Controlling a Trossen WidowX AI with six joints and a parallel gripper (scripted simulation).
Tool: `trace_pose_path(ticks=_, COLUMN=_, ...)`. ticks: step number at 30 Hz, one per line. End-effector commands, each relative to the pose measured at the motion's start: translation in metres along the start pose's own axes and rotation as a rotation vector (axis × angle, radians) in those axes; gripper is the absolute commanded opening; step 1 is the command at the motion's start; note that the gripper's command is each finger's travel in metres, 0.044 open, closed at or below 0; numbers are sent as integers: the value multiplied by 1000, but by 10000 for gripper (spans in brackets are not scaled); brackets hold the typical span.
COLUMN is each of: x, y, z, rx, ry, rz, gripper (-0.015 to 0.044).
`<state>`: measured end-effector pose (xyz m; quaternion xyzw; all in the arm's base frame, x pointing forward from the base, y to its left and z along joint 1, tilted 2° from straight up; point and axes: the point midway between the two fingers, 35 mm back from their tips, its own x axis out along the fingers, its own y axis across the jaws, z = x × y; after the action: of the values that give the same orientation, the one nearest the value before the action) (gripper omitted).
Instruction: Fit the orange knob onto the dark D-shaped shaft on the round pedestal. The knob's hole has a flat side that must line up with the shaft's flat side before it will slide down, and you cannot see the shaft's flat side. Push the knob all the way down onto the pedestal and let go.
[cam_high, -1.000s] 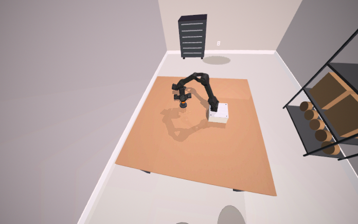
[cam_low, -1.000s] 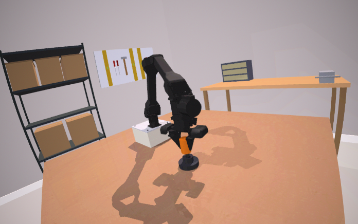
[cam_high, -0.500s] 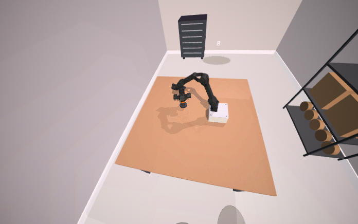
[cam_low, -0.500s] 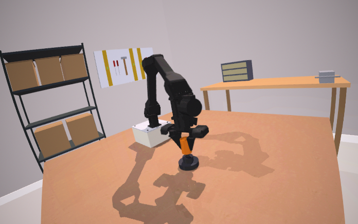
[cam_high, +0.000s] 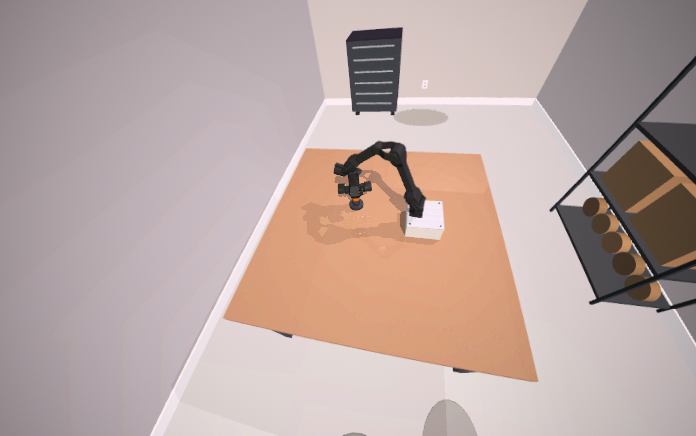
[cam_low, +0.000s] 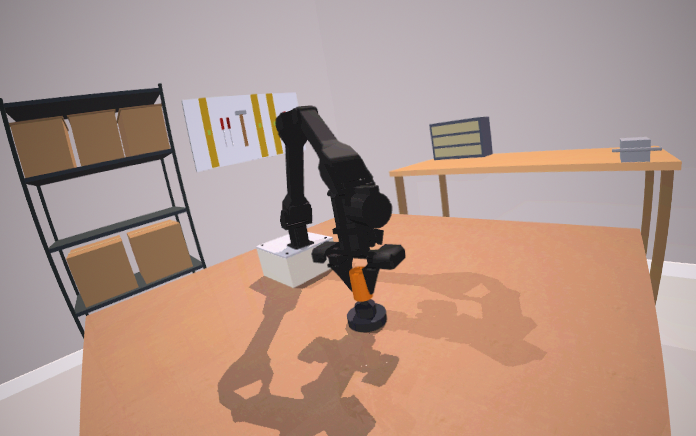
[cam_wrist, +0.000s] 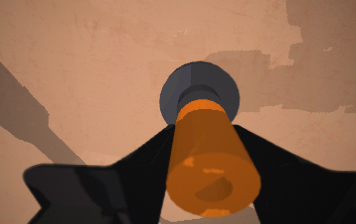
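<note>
With our black jointed arm (cam_high: 379, 148) (cam_low: 328, 138) arched over and reaching downward, we clamp the tapered orange knob (cam_high: 355, 199) (cam_low: 360, 285) (cam_wrist: 212, 150) in our black gripper fingers (cam_low: 373, 279), slightly tilted above the round dark pedestal (cam_high: 355, 205) (cam_low: 366, 321) (cam_wrist: 172, 95).

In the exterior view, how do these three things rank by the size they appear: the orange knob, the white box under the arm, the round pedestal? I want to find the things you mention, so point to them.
From largest to smallest:
1. White box (cam_high: 432, 233) (cam_low: 281, 267)
Orange knob (cam_low: 360, 285) (cam_wrist: 210, 150) and round pedestal (cam_high: 355, 205) (cam_low: 366, 321) (cam_wrist: 172, 95): too alike to rank surely.
</note>
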<state>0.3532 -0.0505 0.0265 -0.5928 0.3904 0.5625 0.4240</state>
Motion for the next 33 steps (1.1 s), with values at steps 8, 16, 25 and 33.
trace_pose_path(ticks=8, x=-5, y=1, z=1, rx=-90, ry=-1, rz=-1, gripper=0)
trace_pose_path(ticks=16, x=-6, y=-1, z=0, rx=-214, ry=-1, rz=-1, gripper=0)
trace_pose_path(ticks=25, x=-3, y=-3, z=-1, rx=-214, ry=-1, rz=-1, gripper=0)
trace_pose_path(ticks=33, x=-1, y=-2, z=-1, rx=-214, ry=-1, rz=-1, gripper=0)
